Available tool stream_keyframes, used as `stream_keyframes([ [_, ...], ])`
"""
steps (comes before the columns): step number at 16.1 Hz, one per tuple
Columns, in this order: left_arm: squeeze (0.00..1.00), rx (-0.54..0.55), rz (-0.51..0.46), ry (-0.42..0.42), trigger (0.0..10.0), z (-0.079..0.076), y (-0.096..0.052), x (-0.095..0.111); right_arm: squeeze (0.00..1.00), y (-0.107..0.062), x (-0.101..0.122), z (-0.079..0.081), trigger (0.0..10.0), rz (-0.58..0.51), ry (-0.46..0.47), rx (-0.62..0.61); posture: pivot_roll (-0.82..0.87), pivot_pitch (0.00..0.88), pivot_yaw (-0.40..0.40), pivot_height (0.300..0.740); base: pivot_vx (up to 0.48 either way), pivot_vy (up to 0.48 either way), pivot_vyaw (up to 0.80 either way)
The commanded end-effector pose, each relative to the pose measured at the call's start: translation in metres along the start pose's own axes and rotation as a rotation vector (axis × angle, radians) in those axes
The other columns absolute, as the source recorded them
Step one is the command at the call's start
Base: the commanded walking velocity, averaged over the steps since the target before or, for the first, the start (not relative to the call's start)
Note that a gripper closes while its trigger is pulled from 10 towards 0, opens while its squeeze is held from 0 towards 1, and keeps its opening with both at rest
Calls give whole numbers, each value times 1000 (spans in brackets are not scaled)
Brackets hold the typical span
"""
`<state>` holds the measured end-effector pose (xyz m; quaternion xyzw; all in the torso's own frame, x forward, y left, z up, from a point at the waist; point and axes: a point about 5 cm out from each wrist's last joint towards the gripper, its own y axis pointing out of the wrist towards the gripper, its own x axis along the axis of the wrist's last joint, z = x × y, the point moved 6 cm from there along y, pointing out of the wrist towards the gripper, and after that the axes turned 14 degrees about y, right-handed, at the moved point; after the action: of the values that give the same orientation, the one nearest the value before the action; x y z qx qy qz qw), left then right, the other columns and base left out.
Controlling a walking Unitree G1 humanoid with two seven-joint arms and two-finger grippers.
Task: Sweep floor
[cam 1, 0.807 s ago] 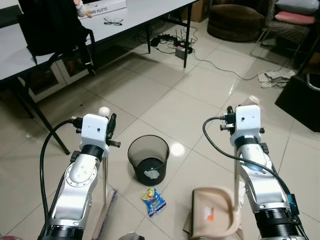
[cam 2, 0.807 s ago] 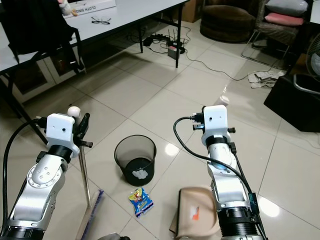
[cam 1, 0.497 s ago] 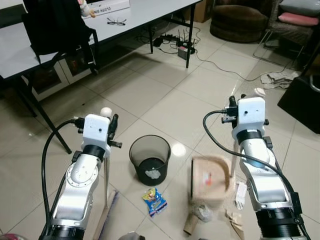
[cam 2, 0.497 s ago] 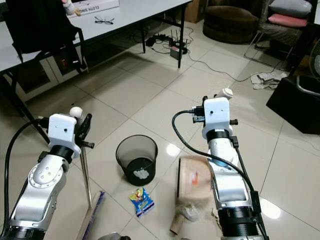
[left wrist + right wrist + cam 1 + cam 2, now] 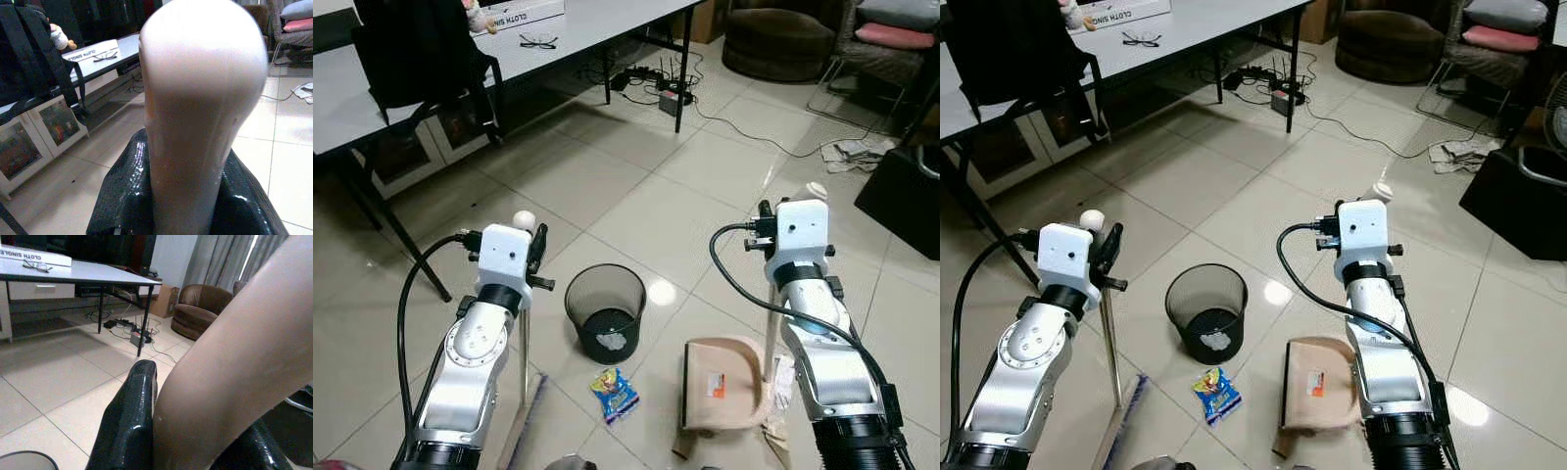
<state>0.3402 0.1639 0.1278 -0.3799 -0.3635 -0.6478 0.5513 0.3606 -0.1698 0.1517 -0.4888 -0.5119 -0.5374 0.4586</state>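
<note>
Beige plastic dustpan [image 5: 722, 381] hangs tilted just above the tiled floor [image 5: 636, 196] beside a black mesh bin [image 5: 604, 311], its handle clamped in the right pincer [image 5: 195, 396], while the left pincer [image 5: 195, 205] grips the broom's pale handle [image 5: 203, 98].

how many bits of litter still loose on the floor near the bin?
2 for sure: a colourful snack wrapper just in front of the black bin, and crumpled paper scraps beside the dustpan, by the right arm. More may hide under the dustpan.
</note>
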Motion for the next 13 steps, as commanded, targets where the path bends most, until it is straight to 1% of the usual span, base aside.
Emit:
stream_keyframes([
  [1,0,-1,-24,11,10000,3,3,8,0,1,19,4,10000,-61,26,15,-52,41,61,740,0,0,0],
  [2,0,-3,-27,10,10000,2,3,9,0,0,17,4,10000,-46,61,8,-53,41,62,740,-240,0,0],
  [4,0,-7,-31,9,10000,1,4,10,0,-2,16,4,10000,-37,89,-2,-57,41,69,740,-244,0,0],
  [7,0,-23,-41,6,10000,-2,6,13,0,-5,17,1,10000,-42,87,-24,-62,41,78,740,-250,0,0],
  [9,0,-29,-46,4,10000,-4,7,14,0,-7,16,-4,10000,-45,40,-46,-63,40,80,740,-262,0,0],
  [13,0,-28,-50,6,10000,-3,8,15,0,-6,23,-4,10000,-57,75,-32,-62,38,78,740,-262,0,0],
])
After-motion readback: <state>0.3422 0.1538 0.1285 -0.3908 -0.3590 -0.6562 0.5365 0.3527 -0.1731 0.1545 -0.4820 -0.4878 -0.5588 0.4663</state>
